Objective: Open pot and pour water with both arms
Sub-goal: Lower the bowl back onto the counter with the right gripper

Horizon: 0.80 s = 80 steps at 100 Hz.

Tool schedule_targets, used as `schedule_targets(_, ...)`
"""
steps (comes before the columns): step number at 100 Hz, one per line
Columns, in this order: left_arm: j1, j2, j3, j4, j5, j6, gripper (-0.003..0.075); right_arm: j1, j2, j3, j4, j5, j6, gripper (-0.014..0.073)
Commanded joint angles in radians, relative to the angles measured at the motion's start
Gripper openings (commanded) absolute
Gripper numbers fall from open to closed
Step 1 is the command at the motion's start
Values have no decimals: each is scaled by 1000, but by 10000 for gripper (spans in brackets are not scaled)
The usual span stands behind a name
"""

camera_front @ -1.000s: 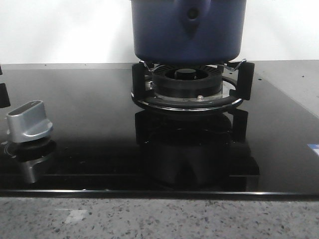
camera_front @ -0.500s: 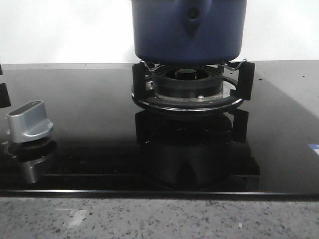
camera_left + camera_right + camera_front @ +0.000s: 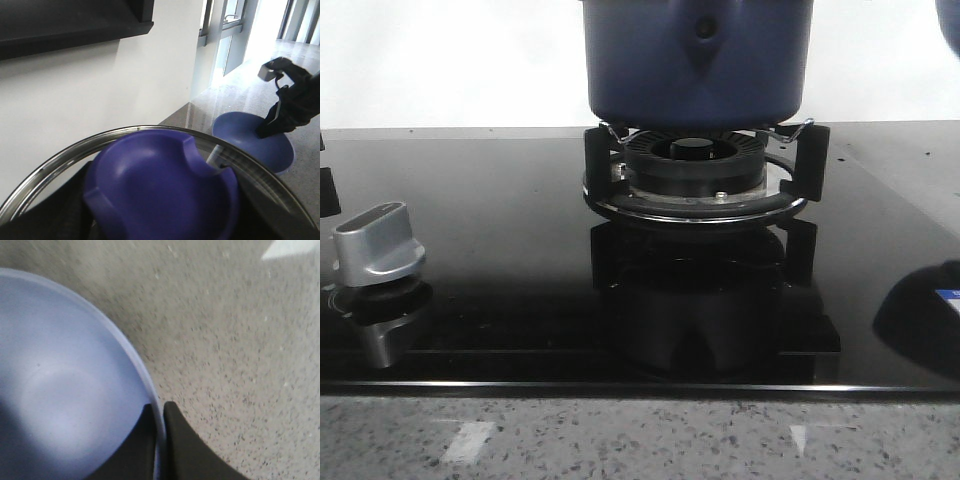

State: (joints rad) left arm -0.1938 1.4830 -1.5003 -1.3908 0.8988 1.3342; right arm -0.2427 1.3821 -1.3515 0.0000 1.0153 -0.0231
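Observation:
The dark navy pot [image 3: 698, 60] stands on the gas burner [image 3: 698, 170]; its top is cut off by the front view's edge. In the left wrist view my left gripper [image 3: 160, 200] is shut on the blue knob [image 3: 160, 185] of the glass lid [image 3: 60, 160], which fills the view close to the camera; the fingers are mostly hidden. My right gripper [image 3: 160, 407] is shut on the rim of a light blue bowl [image 3: 60, 390]. The left wrist view shows that bowl [image 3: 250, 142] over the speckled counter with the right arm [image 3: 292, 102] on it. The bowl's edge [image 3: 950, 25] shows at the front view's top right.
A silver stove knob [image 3: 378, 240] sits on the black glass hob [image 3: 500, 250] at the left. The bowl's dark reflection [image 3: 920, 325] lies on the hob's right side. Speckled stone counter [image 3: 640, 440] runs along the front; a white wall stands behind.
The blue bowl's edge has come into the front view at the top right, and its dark reflection now shows on the hob's right side. The pot has not moved.

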Motion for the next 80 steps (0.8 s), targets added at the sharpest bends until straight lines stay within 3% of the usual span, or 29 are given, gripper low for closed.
schedule_targets(1,-11,-48,-36,-97,-23,0,211,-23,-29,45,5,-110,2,-46)
schedule_targets(27,-11,-48,-36,-97,-23,0,211,-63,-24,185,34,-227,2,-46)
schedule_targets(80,-11,-48,-36,-96,-23,0,211,-63,11,190,37,-227,2,-23)
